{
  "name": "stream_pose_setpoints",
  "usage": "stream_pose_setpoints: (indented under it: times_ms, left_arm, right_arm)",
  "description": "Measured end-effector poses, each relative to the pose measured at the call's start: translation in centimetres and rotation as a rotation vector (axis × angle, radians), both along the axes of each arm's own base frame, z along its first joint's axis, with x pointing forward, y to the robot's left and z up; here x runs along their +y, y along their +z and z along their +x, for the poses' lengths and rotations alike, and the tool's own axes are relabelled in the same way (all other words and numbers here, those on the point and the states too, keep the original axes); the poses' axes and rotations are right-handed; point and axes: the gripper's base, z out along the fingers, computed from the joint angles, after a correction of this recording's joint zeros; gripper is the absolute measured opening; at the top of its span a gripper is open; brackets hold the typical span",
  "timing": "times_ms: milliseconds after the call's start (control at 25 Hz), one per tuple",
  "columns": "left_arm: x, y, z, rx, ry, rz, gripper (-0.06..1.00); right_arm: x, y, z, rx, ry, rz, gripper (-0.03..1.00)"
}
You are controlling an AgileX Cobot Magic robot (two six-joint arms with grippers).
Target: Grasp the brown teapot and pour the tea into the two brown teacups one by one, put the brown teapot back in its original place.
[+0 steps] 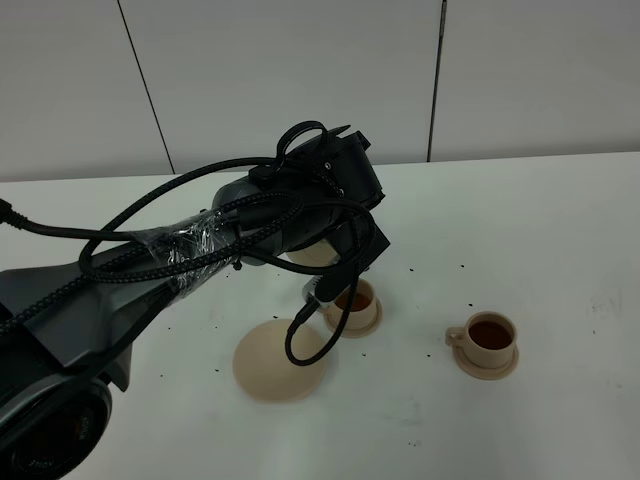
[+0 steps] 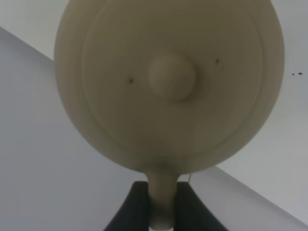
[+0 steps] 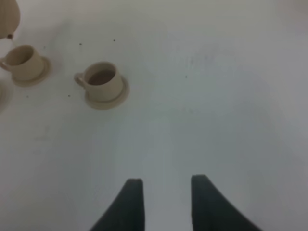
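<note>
The left end effector (image 2: pixel 161 204) clamps the brown teapot (image 2: pixel 168 82) by its handle, seemingly above the middle teacup (image 1: pixel 352 304) for pouring; the right end effector (image 3: pixel 166 192) hangs open; the large saucer (image 1: pixel 268 368) lies bare.

No text, label or number reads clearly; faint white lettering on the black round lens ring (image 1: pixel 45 452) is illegible.

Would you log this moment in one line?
left hand: shut on brown teapot; left teacup, right teacup: tea inside; large saucer: bare; right hand: open
</note>
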Motion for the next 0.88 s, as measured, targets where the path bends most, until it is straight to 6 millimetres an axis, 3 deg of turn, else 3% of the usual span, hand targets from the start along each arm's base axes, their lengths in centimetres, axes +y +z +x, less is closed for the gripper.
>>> stream_pose_setpoints:
  times_ms: [880]
  left_arm:
    - [-1.4,0.3,-0.8,-0.037,-0.052,0.041,0.17]
  right_arm:
    - [0.0,0.0,0.0,0.000,0.000,0.000,0.24]
